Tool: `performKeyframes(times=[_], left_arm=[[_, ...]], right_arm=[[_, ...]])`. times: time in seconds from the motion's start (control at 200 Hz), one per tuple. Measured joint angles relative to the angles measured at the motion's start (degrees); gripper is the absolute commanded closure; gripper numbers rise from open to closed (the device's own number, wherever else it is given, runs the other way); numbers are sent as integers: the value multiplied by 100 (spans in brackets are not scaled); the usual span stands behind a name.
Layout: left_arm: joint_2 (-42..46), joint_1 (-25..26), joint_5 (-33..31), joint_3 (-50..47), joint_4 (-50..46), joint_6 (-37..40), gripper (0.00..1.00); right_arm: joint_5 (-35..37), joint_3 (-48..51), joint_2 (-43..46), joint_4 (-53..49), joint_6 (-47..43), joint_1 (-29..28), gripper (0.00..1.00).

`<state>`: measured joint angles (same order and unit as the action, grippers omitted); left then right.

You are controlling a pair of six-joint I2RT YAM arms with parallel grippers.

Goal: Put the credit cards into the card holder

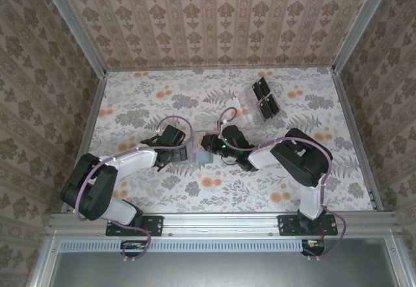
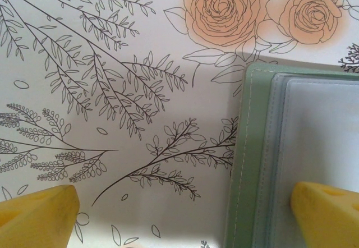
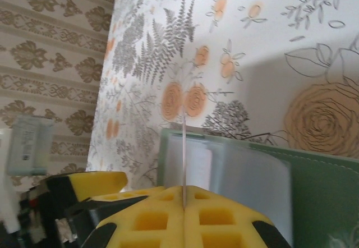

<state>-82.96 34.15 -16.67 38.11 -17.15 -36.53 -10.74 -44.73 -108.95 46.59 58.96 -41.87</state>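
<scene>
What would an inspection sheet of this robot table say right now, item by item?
Surface: flowered tablecloth, lying flat.
Job's things: green card holder lies flat between the arms; one thin card stands edge-on over it.
Clutter: clear rack with dark squares, far right.
Hands: left hand open, one finger over the holder; right hand shut on the card.
Cables: pale cables loop along both arms.
Surroundings: patterned walls on three sides; metal rail in front.
</scene>
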Motion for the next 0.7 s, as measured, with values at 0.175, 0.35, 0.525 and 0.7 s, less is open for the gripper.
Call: performKeyframes(times=[0.175,0.35,0.525,0.7], left_arm=[[0,0,20,-22,48,-57,0],[20,0,28,-46,59,-76,0],[24,0,33,-63,92,-76,0],[24,0,33,-66,94,-79,0]], right_arm=[[0,0,48,2,-2,0,100],[0,-33,-76,133,0,0,100],[0,-83,-323,203,0,0,100],[0,-127,-452,262,0,0,100]])
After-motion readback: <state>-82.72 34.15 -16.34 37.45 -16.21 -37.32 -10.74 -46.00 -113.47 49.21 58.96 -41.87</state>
